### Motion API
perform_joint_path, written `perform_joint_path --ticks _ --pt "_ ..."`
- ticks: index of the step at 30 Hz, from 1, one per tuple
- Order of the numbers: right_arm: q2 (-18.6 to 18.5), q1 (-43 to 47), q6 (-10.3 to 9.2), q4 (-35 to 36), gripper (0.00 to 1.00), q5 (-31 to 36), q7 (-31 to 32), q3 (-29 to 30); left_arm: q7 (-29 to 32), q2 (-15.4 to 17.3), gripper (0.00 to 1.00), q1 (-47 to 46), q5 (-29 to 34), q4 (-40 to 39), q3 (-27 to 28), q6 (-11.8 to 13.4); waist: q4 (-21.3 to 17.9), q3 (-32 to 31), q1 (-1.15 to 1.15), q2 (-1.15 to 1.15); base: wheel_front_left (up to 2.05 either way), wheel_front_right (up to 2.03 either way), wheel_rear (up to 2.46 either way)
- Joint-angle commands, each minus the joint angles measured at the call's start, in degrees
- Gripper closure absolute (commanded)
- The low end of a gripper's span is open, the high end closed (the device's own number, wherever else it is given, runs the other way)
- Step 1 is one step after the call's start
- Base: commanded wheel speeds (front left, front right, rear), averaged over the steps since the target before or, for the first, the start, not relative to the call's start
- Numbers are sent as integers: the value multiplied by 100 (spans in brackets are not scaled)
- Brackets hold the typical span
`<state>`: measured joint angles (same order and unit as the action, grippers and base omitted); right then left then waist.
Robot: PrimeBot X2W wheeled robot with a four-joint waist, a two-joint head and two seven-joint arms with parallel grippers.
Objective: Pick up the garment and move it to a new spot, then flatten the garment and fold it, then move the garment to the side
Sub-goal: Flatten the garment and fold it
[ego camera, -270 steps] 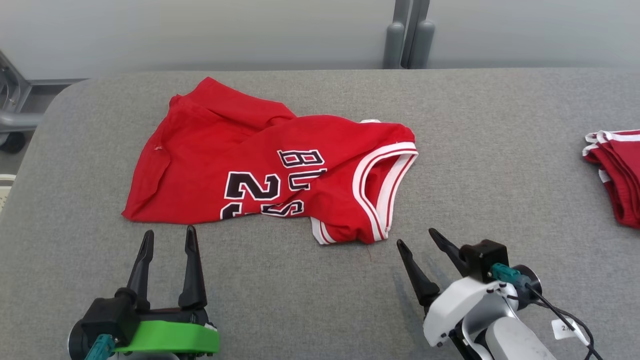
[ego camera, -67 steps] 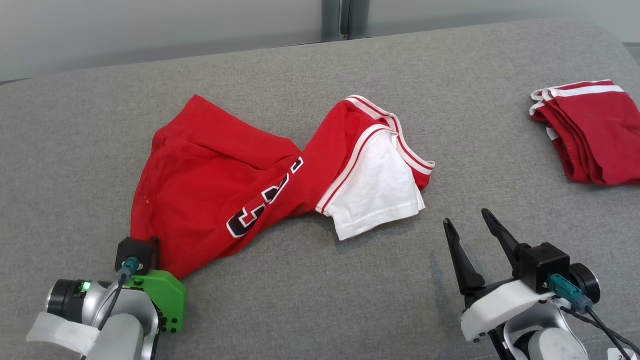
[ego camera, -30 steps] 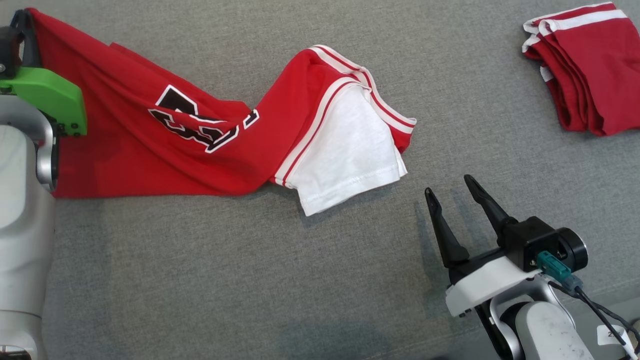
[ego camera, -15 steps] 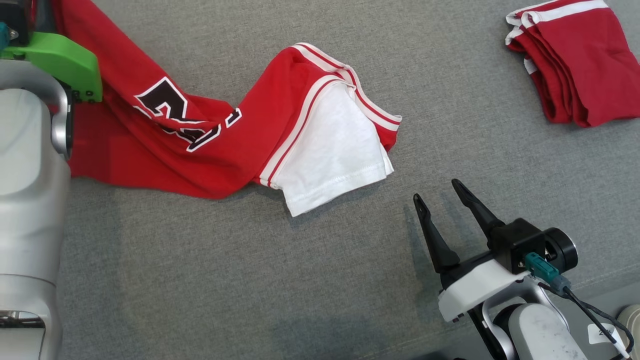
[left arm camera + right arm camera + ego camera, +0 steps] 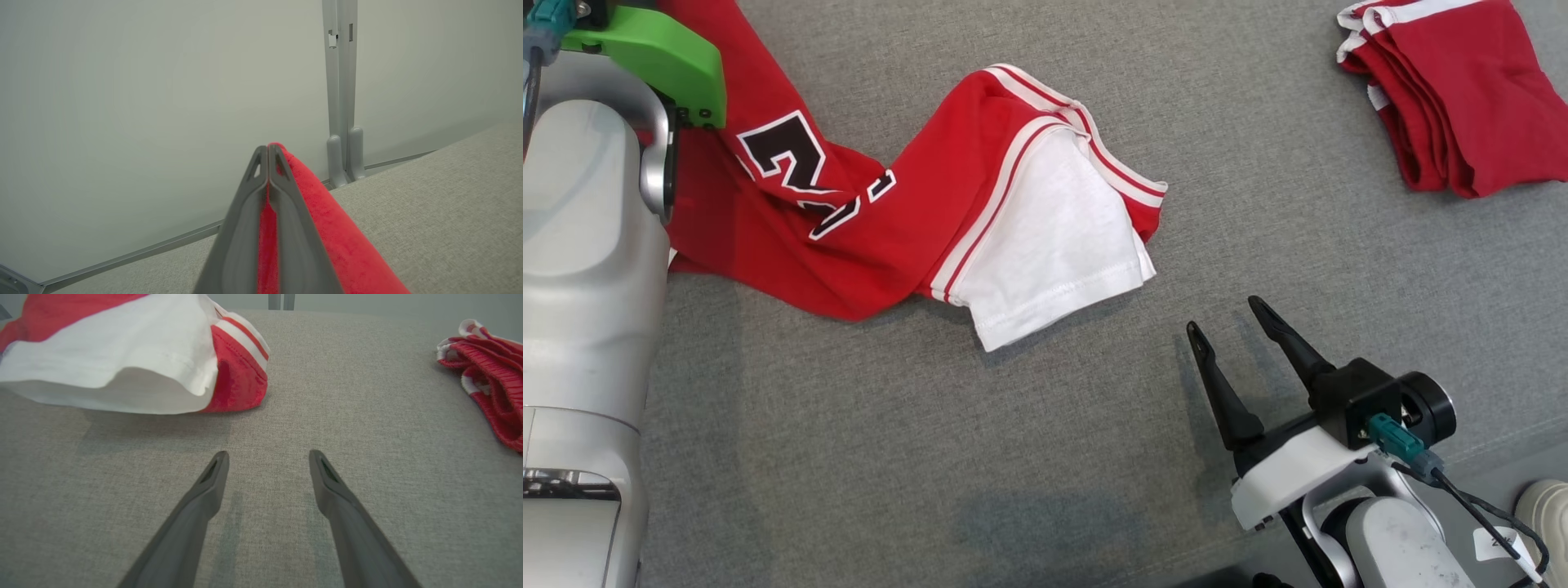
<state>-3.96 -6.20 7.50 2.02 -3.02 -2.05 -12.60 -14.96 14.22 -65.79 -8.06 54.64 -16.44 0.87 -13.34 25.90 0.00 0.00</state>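
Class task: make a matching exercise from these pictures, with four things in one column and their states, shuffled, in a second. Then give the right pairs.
Column A
1 left gripper
2 right gripper
3 jersey
4 folded red garment

Column B
a folded, far right on the grey surface
b open, empty
c shut on red cloth
d pinched at one end, the rest lying on the surface

Pairs: 1-c, 2-b, 3-d, 4-a

Red jersey (image 5: 866, 212) hangs stretched, white sleeve resting on cloth.
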Motion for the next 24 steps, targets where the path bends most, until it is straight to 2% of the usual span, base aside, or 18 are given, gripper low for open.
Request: perform_joint_path --ticks 1,9,13,21,24 --pt "7 -76 -3 -16 0 -33 -24 14 -23 27 0 -58 -61 59 31 28 -10 34 0 0 0 0 0" --pt "31 -115 -3 -100 0 -30 -49 190 -27 -6 0 144 -199 23 158 77 232 7 0 0 0 0 0" --pt "45 -130 -3 -87 0 -24 -117 463 -24 -78 0 472 -297 -276 242 32 463 -128 0 0 0 0 0" --pt "74 -16 -5 -79 0 1 -132 1048 -24 -344 0 1823 -714 -1740 967 121 950 -622 0 0 0 0 0" --pt "85 26 -5 -133 0 41 -150 1181 -24 -602 0 2416 -956 -2479 1433 -15 1107 -816 0 0 0 0 0"
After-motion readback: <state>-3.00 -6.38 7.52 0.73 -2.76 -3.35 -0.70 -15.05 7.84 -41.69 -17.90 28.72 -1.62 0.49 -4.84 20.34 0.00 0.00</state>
